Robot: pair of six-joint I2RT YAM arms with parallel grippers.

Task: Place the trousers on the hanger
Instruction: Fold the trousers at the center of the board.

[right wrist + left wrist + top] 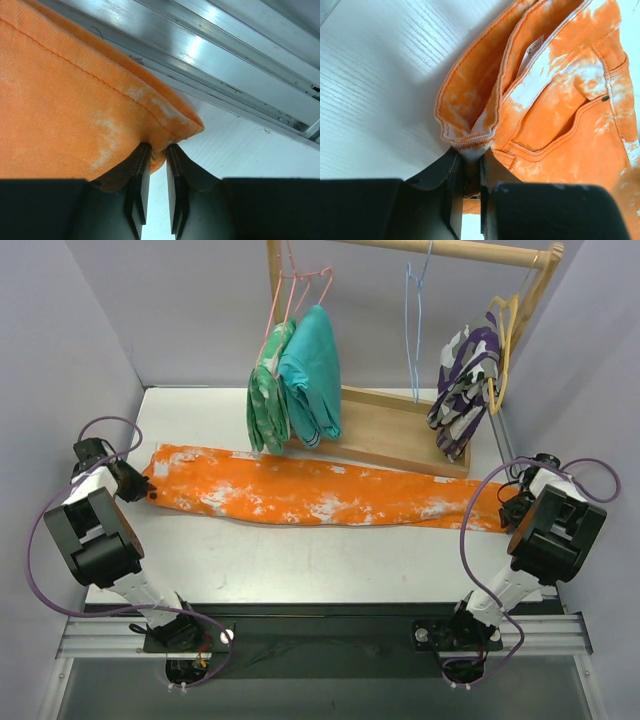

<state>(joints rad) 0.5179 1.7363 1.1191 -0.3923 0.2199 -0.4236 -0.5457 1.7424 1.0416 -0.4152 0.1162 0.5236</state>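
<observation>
The orange trousers [320, 492] with white splotches lie stretched flat across the table from left to right. My left gripper [150, 490] is shut on the waistband end [470, 142]. My right gripper [512, 508] is shut on the leg hem corner [165, 145] at the right end. The light-blue hanger [413, 330] hangs empty from the wooden rail [450, 250] at the back, between other hung garments.
A teal garment [312, 375] and a green patterned one [266, 390] hang on pink hangers at the rail's left. A purple-and-white garment [462, 385] hangs on a yellow hanger at the right. The rack's wooden base [390, 435] lies behind the trousers. A metal rail [225, 55] runs beside the right gripper.
</observation>
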